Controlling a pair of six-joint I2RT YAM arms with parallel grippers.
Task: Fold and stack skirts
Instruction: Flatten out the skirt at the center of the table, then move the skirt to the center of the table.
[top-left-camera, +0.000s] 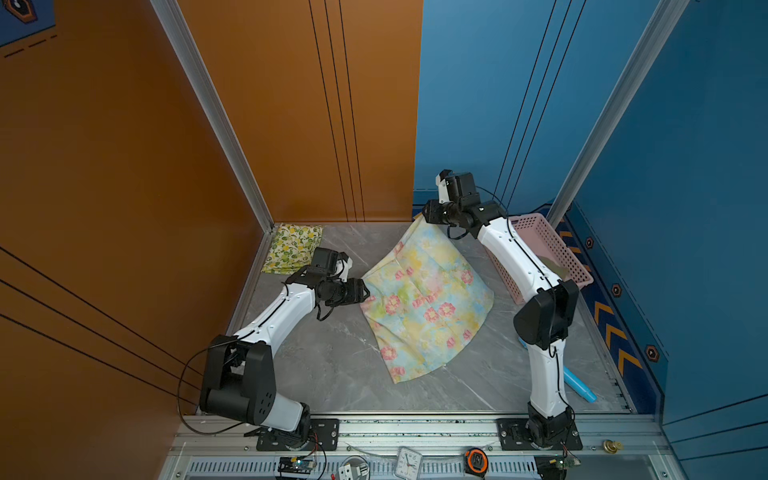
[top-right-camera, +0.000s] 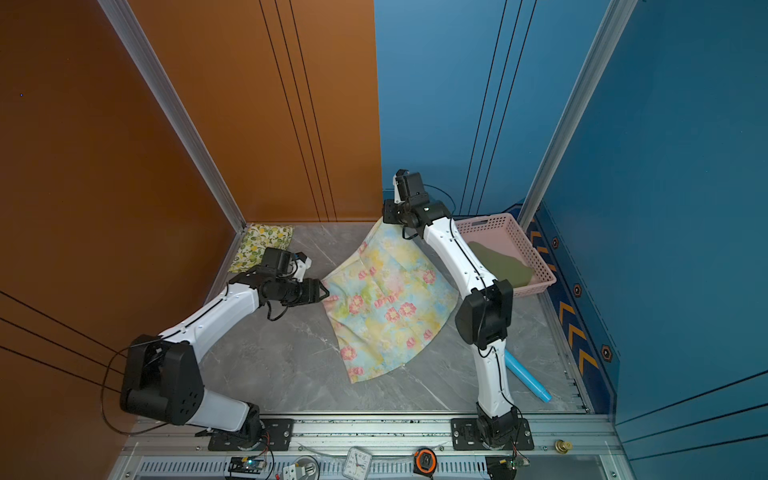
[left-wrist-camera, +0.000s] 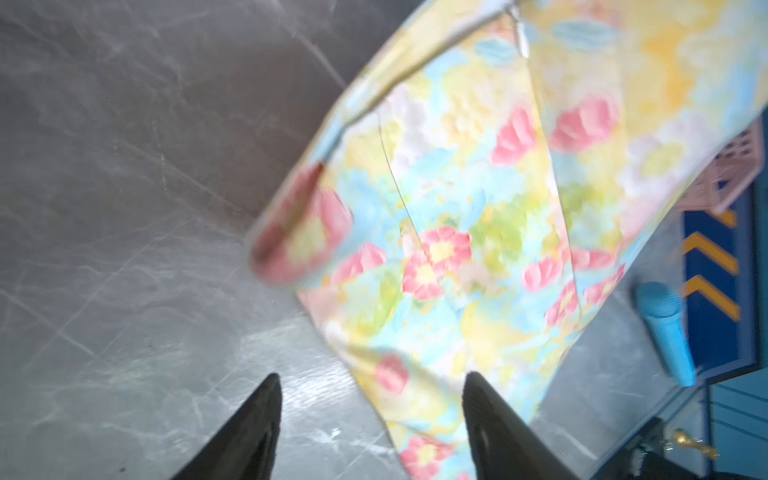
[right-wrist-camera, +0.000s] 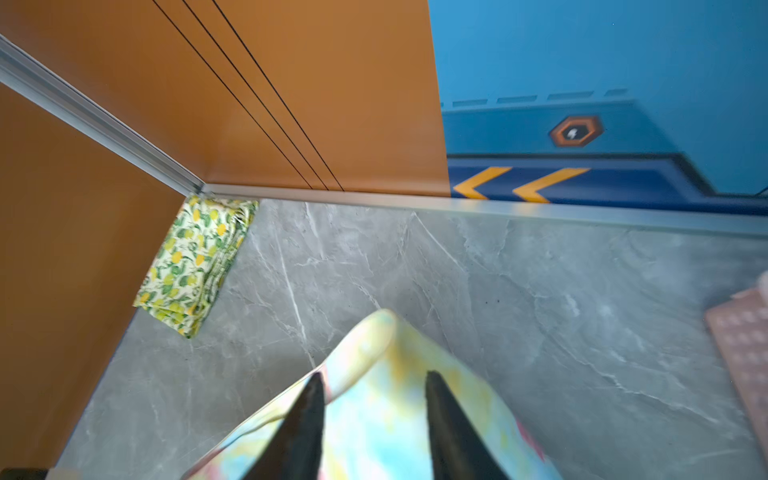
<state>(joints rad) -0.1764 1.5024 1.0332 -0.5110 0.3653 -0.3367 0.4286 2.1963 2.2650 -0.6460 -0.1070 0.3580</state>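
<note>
The pastel floral skirt lies spread across the middle of the grey table, its far corner still lifted and blurred. My left gripper is open at the skirt's left corner, with cloth just beyond its fingertips. At the raised far corner, my right gripper has its jaws apart, and the floral skirt lies loose between and under them. The lemon-print skirt sits folded in the back left corner. The olive skirt lies inside the pink basket.
The pink basket stands at the back right, behind the right arm. A blue tube lies near the front right edge. Orange and blue walls close the table on three sides. Small tools lie on the front rail.
</note>
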